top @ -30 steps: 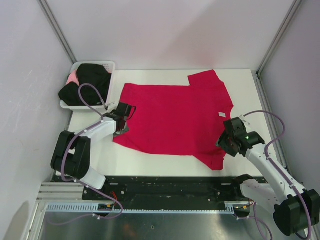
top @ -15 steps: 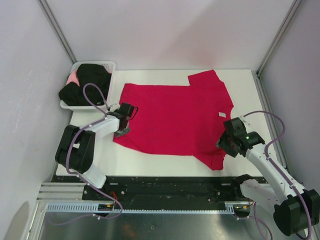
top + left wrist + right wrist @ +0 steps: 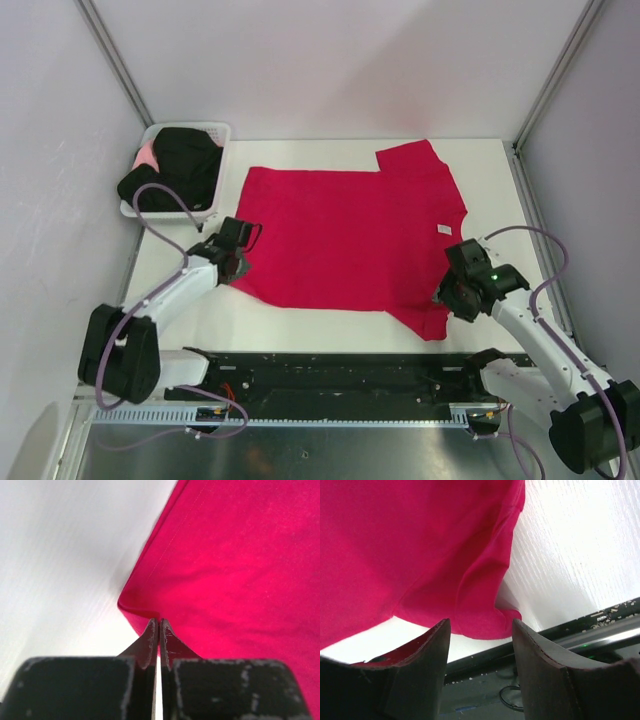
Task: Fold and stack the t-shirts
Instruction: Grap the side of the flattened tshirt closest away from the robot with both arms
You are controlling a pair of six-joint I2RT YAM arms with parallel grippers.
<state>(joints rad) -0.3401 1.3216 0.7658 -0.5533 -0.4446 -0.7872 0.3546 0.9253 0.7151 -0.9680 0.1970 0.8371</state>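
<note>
Basket (image 3: 226, 150) w/ black tees (image 3: 180, 165) far left, red tee (image 3: 345, 235) beside — flat

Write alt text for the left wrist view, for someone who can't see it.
The left gripper, seen from just behind its dark fingers, is shut on the corner of a red shirt, apparently pinching its hem. The shirt fills the right side of the picture, and the white table lies to the left.

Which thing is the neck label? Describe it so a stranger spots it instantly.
Start from the white table; spread flat across it lies the bright crimson red cloth t-shirt. Near its right edge in the top view sits the small white rectangular neck label, the only pale mark on that plain red cloth.
</note>
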